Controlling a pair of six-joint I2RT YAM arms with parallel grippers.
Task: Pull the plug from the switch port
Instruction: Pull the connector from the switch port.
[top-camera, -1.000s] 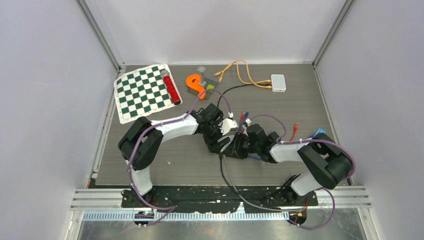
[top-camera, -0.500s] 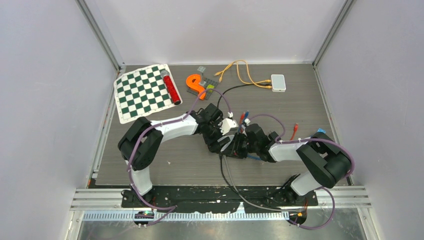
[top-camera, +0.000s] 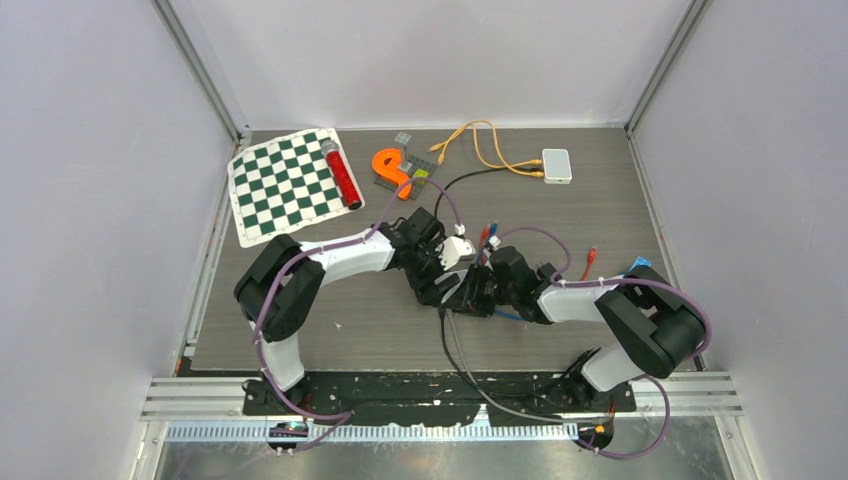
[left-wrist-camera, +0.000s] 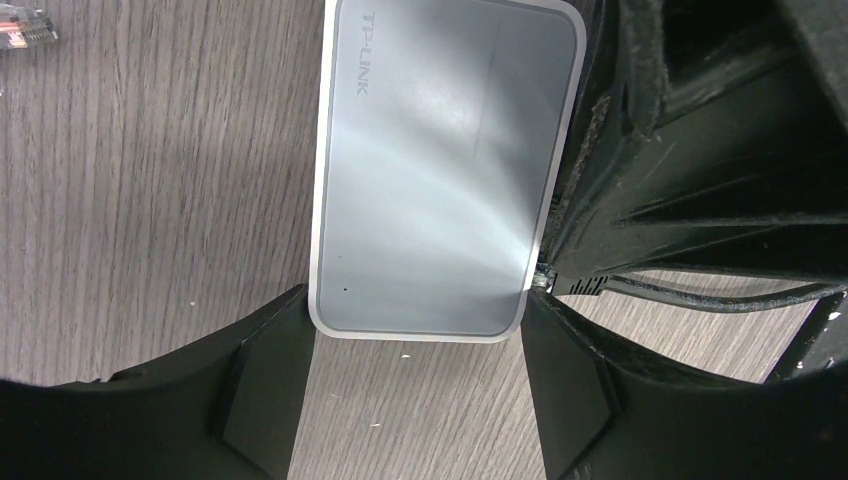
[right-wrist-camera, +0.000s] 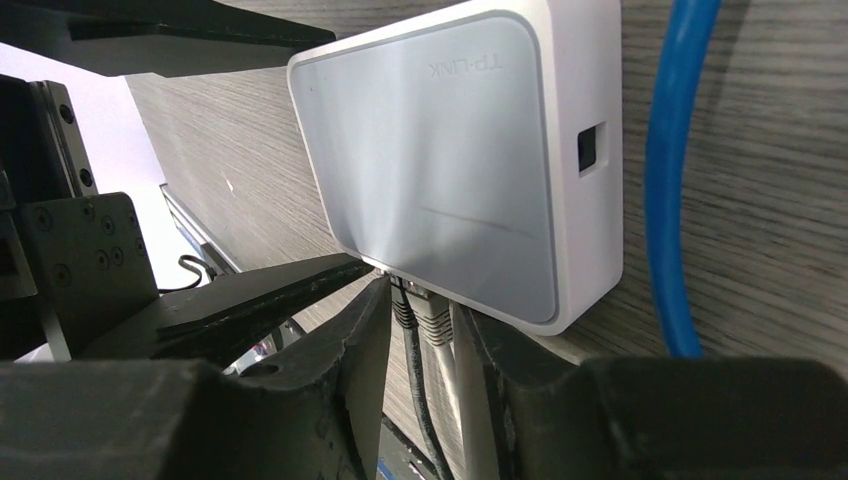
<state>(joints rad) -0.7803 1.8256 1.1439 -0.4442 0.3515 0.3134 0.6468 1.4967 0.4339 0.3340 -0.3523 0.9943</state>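
A white TP-LINK switch (left-wrist-camera: 445, 180) lies flat on the wooden table, and my left gripper (left-wrist-camera: 417, 315) is shut on its near end, one finger on each side. In the top view the switch (top-camera: 458, 250) sits between the two wrists at mid-table. Two plugs sit side by side in its ports: a black plug (right-wrist-camera: 402, 300) and a grey plug (right-wrist-camera: 432, 315). My right gripper (right-wrist-camera: 420, 310) is part open around this pair, one finger beside the black plug and the other beside the grey one. The black plug (left-wrist-camera: 580, 285) also shows at the switch's corner in the left wrist view.
A blue cable (right-wrist-camera: 675, 180) runs past the switch's far side. A second white box (top-camera: 556, 165) with an orange cable lies at the back. A chessboard mat (top-camera: 290, 185), a red cylinder (top-camera: 342, 173) and an orange piece (top-camera: 392, 170) sit back left.
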